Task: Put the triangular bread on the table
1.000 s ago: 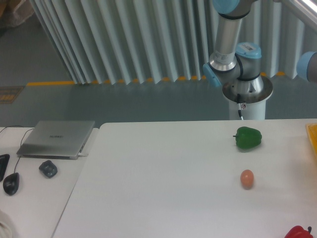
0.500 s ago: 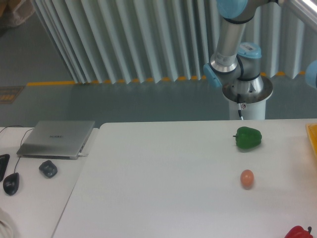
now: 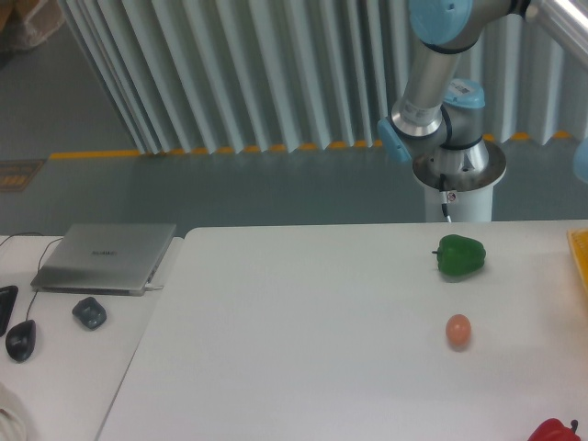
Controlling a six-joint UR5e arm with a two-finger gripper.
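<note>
Basically only the arm's base and lower links [image 3: 439,110] show, behind the table [image 3: 303,340]; the fingers are out of frame, so no telling if they're released or clenched. The triangular bread isn't anywhere in view. On the table: green pepper [image 3: 459,256] near the back edge, brown egg [image 3: 458,331] in front of it and apart, a red item [image 3: 556,430], maybe another pepper, cut off at the bottom right. Left desk holds a closed laptop [image 3: 106,258] and two mice.
</note>
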